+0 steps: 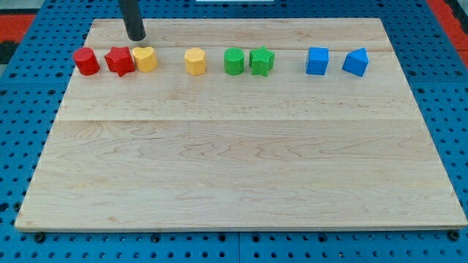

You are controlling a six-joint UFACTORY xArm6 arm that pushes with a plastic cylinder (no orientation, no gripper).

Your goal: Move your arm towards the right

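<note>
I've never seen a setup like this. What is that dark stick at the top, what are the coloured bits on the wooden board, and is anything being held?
There is one picture, from a single camera looking down at a slant on a wooden board that lies on a blue perforated base. The dark stick is the end of a robot arm. It has no hand, only a rod, and my tip slides over the board to push things. Nothing is held.

Eight small blocks lie in a row near the view's top. From the view's left: a red cylinder, a red star touching a yellow heart, a yellow hexagon, a green cylinder beside a green star, a blue cube and another blue block, whose shape is hard to name.

My tip stands just above the red star and yellow heart, touching neither.
</note>
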